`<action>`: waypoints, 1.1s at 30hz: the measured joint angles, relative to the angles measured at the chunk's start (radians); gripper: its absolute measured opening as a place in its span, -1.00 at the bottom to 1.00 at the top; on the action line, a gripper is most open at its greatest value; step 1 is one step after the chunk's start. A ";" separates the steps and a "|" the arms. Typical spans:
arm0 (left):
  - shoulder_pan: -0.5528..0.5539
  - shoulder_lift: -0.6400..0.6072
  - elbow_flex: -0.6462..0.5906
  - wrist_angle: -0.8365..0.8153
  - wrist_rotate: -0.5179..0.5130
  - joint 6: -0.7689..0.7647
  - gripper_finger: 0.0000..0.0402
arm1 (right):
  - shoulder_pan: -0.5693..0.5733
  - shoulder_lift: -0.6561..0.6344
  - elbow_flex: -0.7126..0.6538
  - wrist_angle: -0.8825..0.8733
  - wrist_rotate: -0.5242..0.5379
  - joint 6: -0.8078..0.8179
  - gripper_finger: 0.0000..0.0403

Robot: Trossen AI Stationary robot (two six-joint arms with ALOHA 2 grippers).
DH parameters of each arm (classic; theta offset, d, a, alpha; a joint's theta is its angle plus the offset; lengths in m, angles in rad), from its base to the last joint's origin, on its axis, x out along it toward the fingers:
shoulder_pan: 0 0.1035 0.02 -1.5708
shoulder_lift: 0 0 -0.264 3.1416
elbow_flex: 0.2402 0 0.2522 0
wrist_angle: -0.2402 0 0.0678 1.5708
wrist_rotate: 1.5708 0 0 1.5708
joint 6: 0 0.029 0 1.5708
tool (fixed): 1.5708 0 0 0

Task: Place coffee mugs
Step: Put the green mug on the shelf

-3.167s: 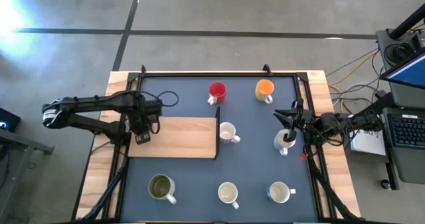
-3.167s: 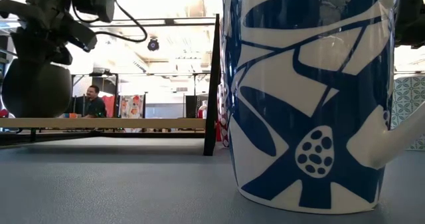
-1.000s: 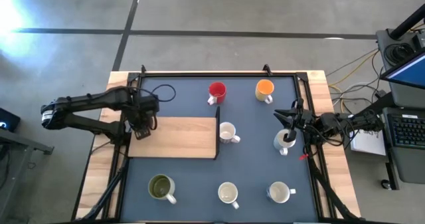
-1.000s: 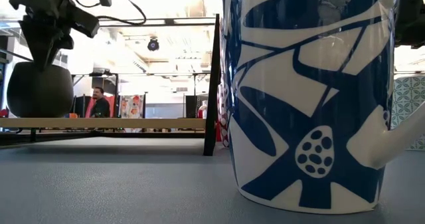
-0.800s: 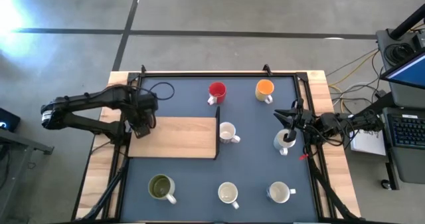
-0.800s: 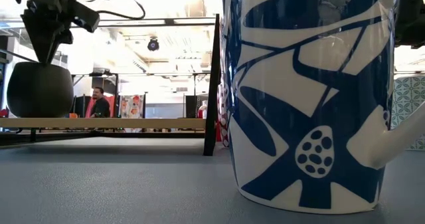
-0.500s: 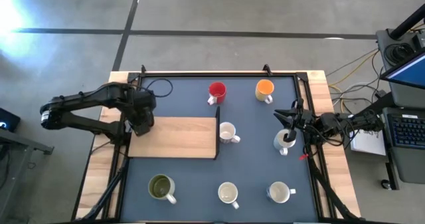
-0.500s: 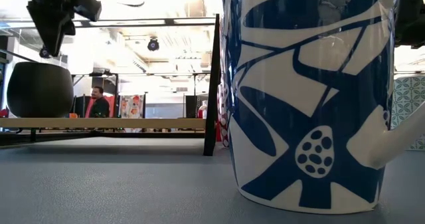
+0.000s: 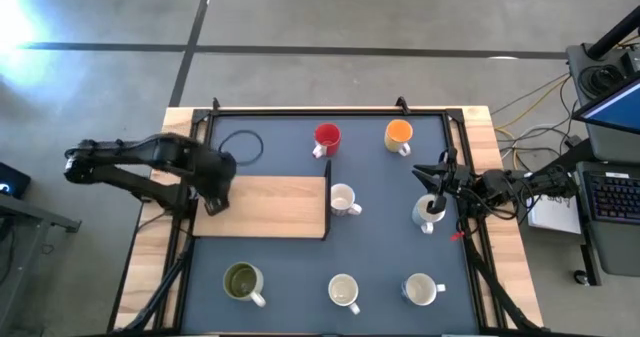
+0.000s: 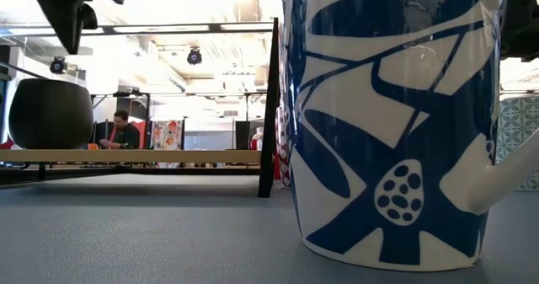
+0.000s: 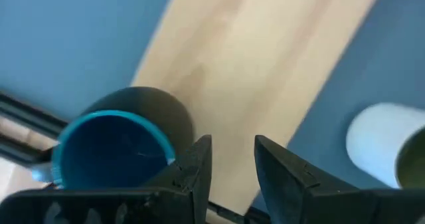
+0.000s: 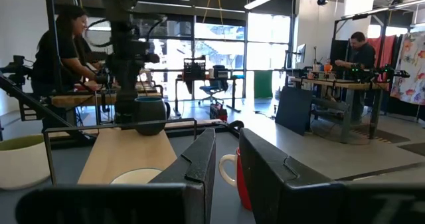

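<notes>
Low view showed the left gripper (image 9: 213, 203) had let go and lifted off the dark mug (image 10: 50, 113), now standing on the board's (image 9: 270, 207) left end. Its fingers stood narrowly apart, empty; that mug looked placed. Right gripper (image 9: 440, 194) waited, narrowly parted, by a white mug (image 9: 428, 213).

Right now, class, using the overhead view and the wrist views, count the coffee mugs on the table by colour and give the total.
white or cream mugs: 4
red mug: 1
orange mug: 1
olive green mug: 1
dark blue mug: 1
Total: 8 mugs
</notes>
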 joint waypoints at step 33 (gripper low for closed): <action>-0.582 0.413 -0.012 0.370 0.071 -0.487 -0.49 | 0.000 0.000 0.000 0.000 0.000 0.000 -0.71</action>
